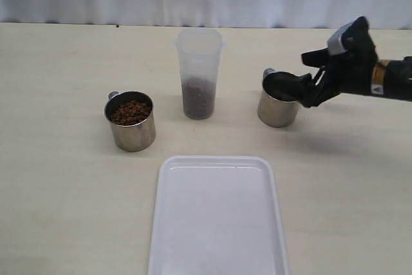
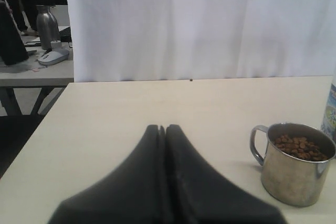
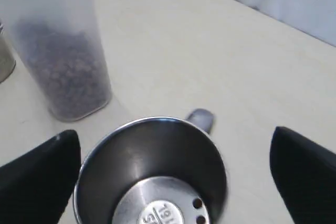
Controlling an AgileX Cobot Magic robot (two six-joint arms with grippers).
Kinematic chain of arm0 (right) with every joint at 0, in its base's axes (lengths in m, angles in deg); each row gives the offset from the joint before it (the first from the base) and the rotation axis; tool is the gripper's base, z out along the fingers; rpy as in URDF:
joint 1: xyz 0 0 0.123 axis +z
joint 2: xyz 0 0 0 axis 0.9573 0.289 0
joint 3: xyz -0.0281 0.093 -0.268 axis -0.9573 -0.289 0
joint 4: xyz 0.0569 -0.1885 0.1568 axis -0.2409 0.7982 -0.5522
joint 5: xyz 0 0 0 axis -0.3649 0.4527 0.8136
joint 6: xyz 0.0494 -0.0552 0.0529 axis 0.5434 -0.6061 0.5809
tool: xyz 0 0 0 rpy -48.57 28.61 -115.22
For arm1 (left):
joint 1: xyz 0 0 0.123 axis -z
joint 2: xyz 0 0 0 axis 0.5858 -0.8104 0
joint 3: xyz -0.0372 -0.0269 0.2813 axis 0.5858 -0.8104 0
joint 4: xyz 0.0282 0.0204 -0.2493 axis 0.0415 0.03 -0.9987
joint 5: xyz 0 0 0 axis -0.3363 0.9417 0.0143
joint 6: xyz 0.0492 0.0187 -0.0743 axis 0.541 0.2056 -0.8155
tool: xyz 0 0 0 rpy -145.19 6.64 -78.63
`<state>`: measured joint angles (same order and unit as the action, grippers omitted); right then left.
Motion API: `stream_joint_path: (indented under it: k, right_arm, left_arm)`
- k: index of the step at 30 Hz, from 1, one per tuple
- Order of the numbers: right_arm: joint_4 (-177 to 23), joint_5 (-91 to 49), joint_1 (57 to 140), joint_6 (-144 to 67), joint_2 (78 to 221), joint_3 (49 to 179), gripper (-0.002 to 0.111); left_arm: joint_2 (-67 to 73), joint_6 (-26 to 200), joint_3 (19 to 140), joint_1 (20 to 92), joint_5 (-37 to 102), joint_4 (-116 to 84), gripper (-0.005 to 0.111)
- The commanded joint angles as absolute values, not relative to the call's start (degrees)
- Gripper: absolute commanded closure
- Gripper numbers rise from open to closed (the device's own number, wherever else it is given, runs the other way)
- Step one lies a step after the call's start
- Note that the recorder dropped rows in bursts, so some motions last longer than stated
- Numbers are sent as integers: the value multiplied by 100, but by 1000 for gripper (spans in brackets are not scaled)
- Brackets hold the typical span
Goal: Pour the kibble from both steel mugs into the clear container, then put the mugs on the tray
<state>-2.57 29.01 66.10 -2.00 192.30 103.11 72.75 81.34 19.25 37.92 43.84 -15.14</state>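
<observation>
The clear container (image 1: 199, 75) stands upright in the upper middle of the exterior view. A dark layer of kibble (image 1: 198, 98) fills its lower part, so we judge one pour is done. That fits the right-hand mug (image 1: 278, 111), upright on the table (image 1: 64, 62) at the right of the frame, well apart from the container. The right wrist view shows its bottom bare except for a couple of small dark specks.

The right claw (image 1: 301, 80) hangs over this mug with its jaws spread wide, one finger on each side of the rim, and it has hold of nothing. We read this as the mug set down so the arm can get free of it or take a new hold.

The left-hand mug (image 1: 132, 130) sits at the left of the frame, near the container and full of pellets; it is the pour left to do. The left claw (image 2: 161, 129) is out of the exterior frame. Its own camera shows the fingers pressed together on nothing, parked back from that mug.

The tray (image 1: 219, 223) lies in the lower middle, below the container, and neither mug is on it yet.
</observation>
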Motion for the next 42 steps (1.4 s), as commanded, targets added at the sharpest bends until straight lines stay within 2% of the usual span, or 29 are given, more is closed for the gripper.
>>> stream_joint_path:
  k: [1, 3, 5, 6, 7, 8, 9, 10, 15, 19, 27, 32, 42]
  right_arm:
    - [244, 2081, 6104, 1825, 17987, 9863, 15]
    - [540, 1739, 5854, 2513, 17393, 9577, 19]
    - [641, 1485, 5658, 2737, 16776, 9117, 32]
    - [536, 1349, 5581, 2754, 16425, 8837, 42]
    - [331, 1225, 5511, 2736, 15707, 8291, 62]
    - [237, 1137, 5511, 2668, 15341, 7987, 75]
    - [89, 1055, 5511, 2476, 14602, 7407, 98]
    - [16, 1044, 5511, 2475, 14306, 7190, 103]
    - [-743, -157, 5511, 2605, 11514, 5597, 103]
    - [-803, -152, 5511, 2605, 9951, 5000, 103]
    - [-986, -155, 5511, 2605, 8286, 4934, 103]
    - [-1013, -155, 5511, 2605, 7859, 4934, 103]
    - [-1246, -155, 6674, 2605, 8863, 4934, 103]
  left_arm:
    - [7295, 8131, 1912, 3821, 4337, -1551, 107]
    - [7295, 8131, 1912, 3821, 4337, -1551, 107]
    - [7295, 8131, 1912, 3821, 4337, -1551, 107]
    - [7295, 8131, 1912, 3821, 4337, -1551, 107]
    - [7295, 8131, 1912, 3821, 4337, -1551, 107]
    - [7295, 8131, 1912, 3821, 4337, -1551, 107]
    - [7295, 8131, 1912, 3821, 4337, -1551, 107]
    - [7295, 8131, 1912, 3821, 4337, -1551, 107]
    - [7295, 8131, 1912, 3821, 4337, -1551, 107]
    - [7295, 8131, 1912, 3821, 4303, -1551, 107]
    - [7295, 8131, 1912, 3821, 4303, -1551, 107]
    - [7295, 8131, 1912, 3821, 4303, -1551, 107]
    - [7295, 8131, 1912, 3821, 4303, -1551, 107]
